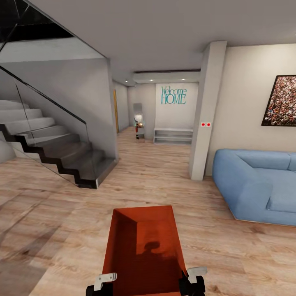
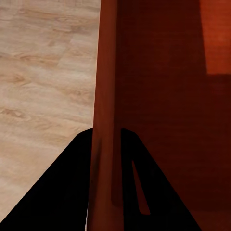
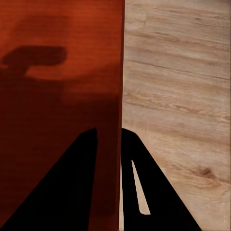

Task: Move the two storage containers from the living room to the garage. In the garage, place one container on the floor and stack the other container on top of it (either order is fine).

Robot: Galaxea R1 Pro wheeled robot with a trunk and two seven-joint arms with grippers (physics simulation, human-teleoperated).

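Left pincer (image 2: 106, 166): my two dark fingers straddle one thin side wall of the orange-red open-top rectangular storage container (image 1: 144, 246), one finger outside, one inside, clenched on that wall.
Right pincer (image 3: 109, 166): the same on the opposite side wall, fingers clamped either side of the thin orange-red edge.
Container: held between my two pincers, straight ahead of me and low, its open top facing up. Its length runs away from my pincers. A rounded shadow lies on its inner bottom.
Second container: I cannot see it from here.
Under the pincers: light wood plank floor (image 1: 61, 230), visible past the outer side of each gripped wall.
Beyond my left pincer: a dark-stepped staircase (image 1: 61, 152) with a glass balustrade, well apart from me.
Beyond my right pincer: a blue upholstered sofa (image 1: 257, 185) against a pale wall, with a dark-framed speckled picture (image 1: 281, 100) above it.
Straight ahead, far off: a hallway ending in a wall with teal lettering reading "Welcome HOME" (image 1: 173, 95) above a low white shelf (image 1: 173, 135).
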